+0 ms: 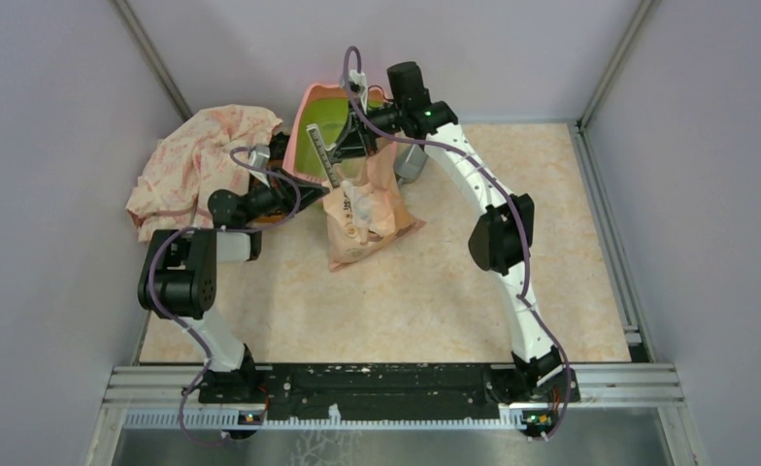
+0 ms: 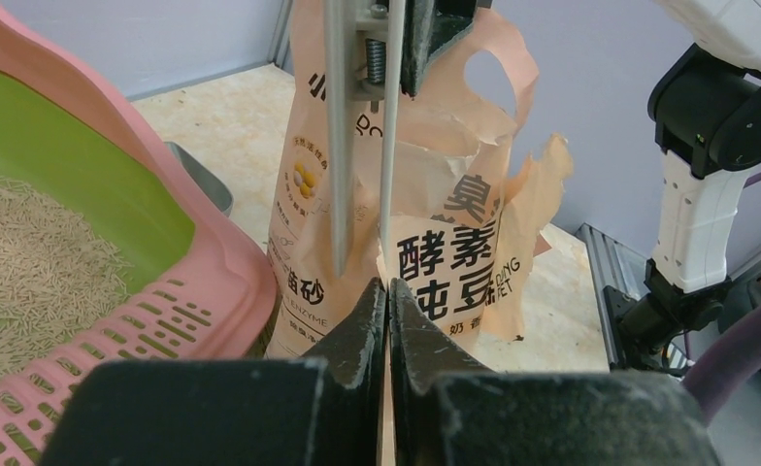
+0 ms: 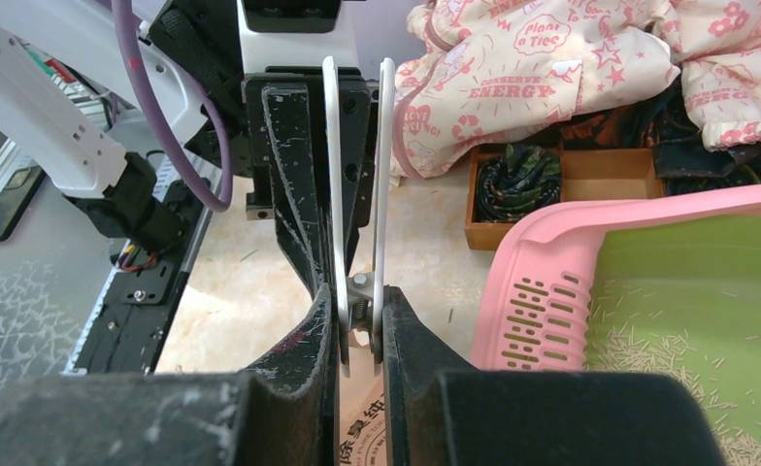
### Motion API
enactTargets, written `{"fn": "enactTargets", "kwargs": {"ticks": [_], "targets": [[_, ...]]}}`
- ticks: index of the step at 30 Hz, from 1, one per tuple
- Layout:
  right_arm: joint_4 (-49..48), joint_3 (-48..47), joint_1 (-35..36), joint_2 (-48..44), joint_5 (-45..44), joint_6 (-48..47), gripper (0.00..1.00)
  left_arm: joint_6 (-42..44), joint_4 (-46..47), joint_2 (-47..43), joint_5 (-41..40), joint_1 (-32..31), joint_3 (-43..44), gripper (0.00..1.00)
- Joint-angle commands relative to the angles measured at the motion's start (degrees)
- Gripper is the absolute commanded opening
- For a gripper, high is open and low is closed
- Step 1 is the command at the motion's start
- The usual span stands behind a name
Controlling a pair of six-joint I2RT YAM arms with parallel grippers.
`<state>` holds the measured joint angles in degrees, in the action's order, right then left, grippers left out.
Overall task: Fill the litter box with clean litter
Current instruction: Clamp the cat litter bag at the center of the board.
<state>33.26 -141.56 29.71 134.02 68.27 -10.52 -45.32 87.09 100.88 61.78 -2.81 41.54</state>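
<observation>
left fingers point(image 2: 352, 335) pinch peach bag point(image 2: 445, 252), right fingers point(image 3: 309, 340) clamp metal clip point(image 2: 336, 146).

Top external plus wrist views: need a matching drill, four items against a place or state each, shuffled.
1. pink-rimmed, lime-green plastic litter box
2. peach-pink litter bag with Chinese lettering
3. silver metal tongs
4. cream cloth with pink print

A. clamped in the right pincer
B. bunched at the far-left corner of the table
C. holds pale tan granules
D. upright, top torn open

Pairs: 1-C, 2-D, 3-A, 4-B.
</observation>
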Motion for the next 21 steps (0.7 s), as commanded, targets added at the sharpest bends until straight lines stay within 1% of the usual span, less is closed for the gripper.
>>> {"fn": "enactTargets", "kwargs": {"ticks": [1,8,13,21], "targets": [[0.5,-1.5,-0.3,-2.4,1.3,-1.7,0.00,1.9,4.3,-2.8,1.5,-0.3,-0.9,0.05],[1.3,-1.4,-0.2,-2.4,1.6,-2.4,0.00,3.8,1.9,-4.2,1.1,-0.2,-1.8,0.04],[4.4,-1.4,-0.3,-2.5,0.6,-5.1,0.00,5.9,-0.7,-5.5,0.5,0.0,-2.5,0.02],[9.4,-1.9,-0.3,-2.7,-1.9,-9.8,0.00,6.3,-1.5,-6.2,0.6,0.8,-3.1,0.02]]}}
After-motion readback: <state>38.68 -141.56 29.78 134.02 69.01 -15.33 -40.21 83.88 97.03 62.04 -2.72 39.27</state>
